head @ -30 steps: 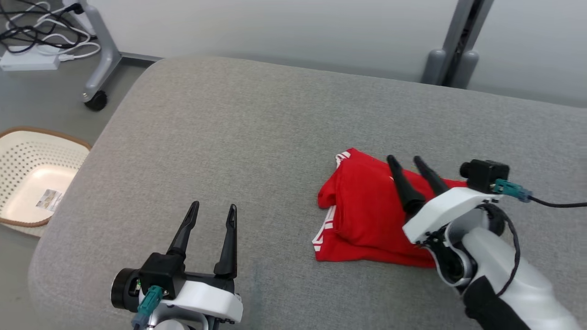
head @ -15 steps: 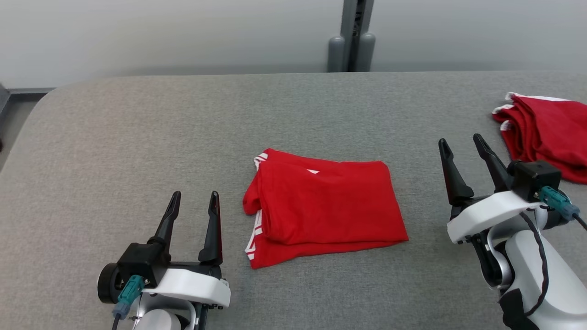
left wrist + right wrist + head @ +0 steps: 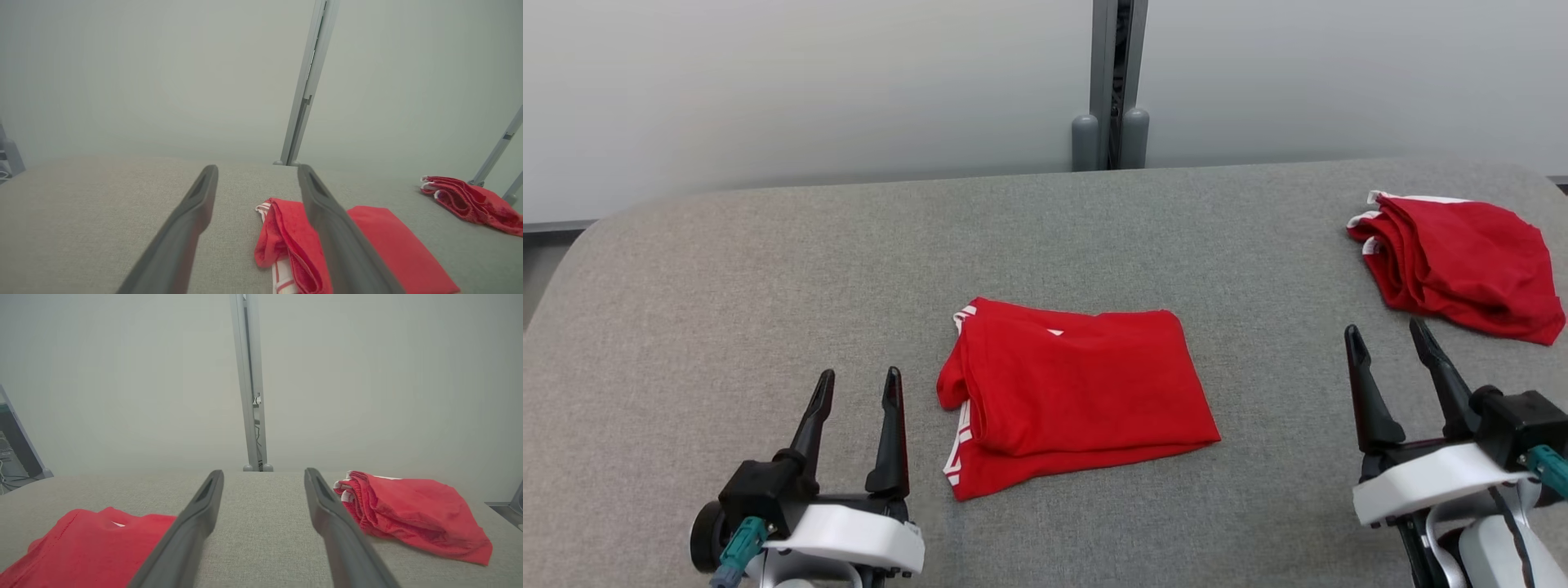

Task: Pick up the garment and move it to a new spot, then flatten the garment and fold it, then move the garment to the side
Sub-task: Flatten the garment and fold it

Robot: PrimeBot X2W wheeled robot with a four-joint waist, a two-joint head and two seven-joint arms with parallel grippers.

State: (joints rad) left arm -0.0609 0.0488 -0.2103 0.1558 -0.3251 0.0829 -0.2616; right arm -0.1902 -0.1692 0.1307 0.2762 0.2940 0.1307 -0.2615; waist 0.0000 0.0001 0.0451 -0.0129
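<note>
The folded red garment [image 3: 1078,396] lies flat on the grey pad [image 3: 768,278], just below the middle of the head view. White stripes peek out at its left edge. The left gripper [image 3: 860,373] is at the lower left, just beside the garment but not touching it. Its two dark fingers are spread apart with nothing between them. The right gripper [image 3: 1386,327] is at the lower right, well apart from the folded garment, and its fingers are also spread and hold nothing. A second red garment [image 3: 1462,265] lies bunched up at the upper right. A grey post [image 3: 1115,82] stands behind the pad at the top middle.

The left wrist view looks from low down and adds the folded garment's side, with layers stacked on a white striped band. The right wrist view adds the second garment's crinkly white-edged end and some dark gear with wires [image 3: 10,449] at the far left edge
</note>
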